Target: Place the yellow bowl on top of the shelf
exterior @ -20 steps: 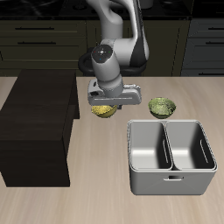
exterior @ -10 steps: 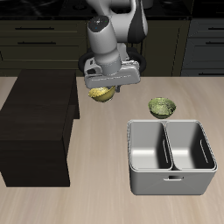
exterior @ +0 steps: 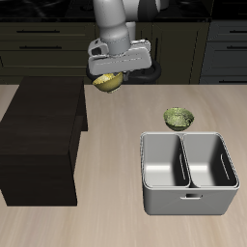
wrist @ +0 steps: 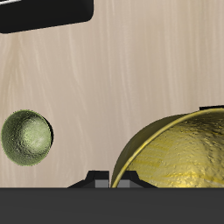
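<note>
The yellow bowl (exterior: 108,82) hangs in the air well above the table, tilted, with my gripper (exterior: 109,73) shut on its rim. In the wrist view the yellow bowl (wrist: 179,153) fills much of the picture close to the camera, its speckled golden inside showing, and the fingers are mostly hidden. The shelf (exterior: 41,135) is the big dark wooden cabinet with a flat top; the bowl hangs just beyond its back corner and about level with its top. An edge of the shelf (wrist: 44,13) also shows in the wrist view.
A greener olive bowl (exterior: 178,118) (wrist: 27,136) rests on the table behind the grey two-compartment bin (exterior: 187,174). Dark kitchen cabinets line the back.
The gripper has risen with the yellow bowl, from just above the table to about shelf-top height, and drifted slightly toward the shelf. Nothing else has moved.
</note>
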